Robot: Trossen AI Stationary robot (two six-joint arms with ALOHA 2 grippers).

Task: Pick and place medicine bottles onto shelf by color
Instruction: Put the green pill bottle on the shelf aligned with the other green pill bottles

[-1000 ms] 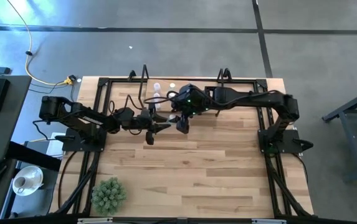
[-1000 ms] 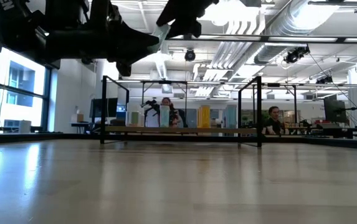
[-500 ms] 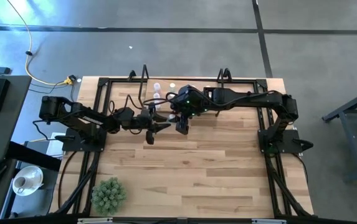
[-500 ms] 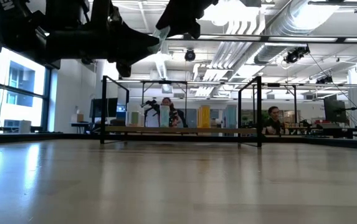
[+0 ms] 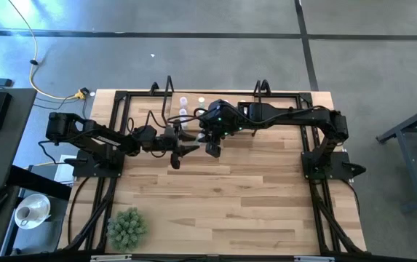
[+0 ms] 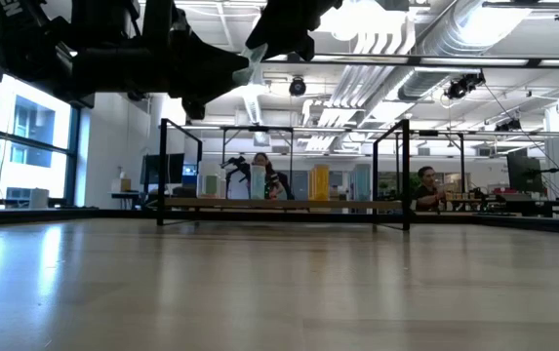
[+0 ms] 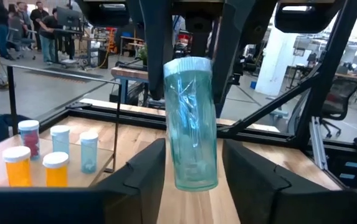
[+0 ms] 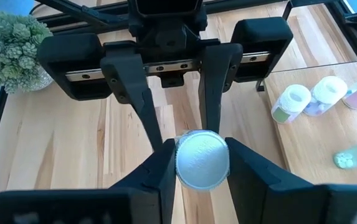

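A teal medicine bottle with a white cap hangs in the air above the table's far middle, between my two grippers. My right gripper is shut on its top end. My left gripper is open. Its fingers stand on either side of the bottle's lower half, with slim gaps showing. The shelf runs along the far edge of the table. Orange bottles, teal bottles and a purple bottle stand upright on it. My right gripper pinches the teal bottle at its white cap between its two fingers. The fingers slant down on it from above and from the table's right. The bottle hangs below them at a slant, cap up, clear of the table.
A green spiky plant ball sits at the near left corner. Black frame uprights stand at the shelf's ends. More bottles show on the shelf beside my right gripper. Bare wooden tabletop spreads across the near half.
Both arms have stayed in place. My right gripper's fingers have drawn together onto the bottle's cap, and my left gripper's fingers have parted from the bottle's sides. The bottle hangs where it was.
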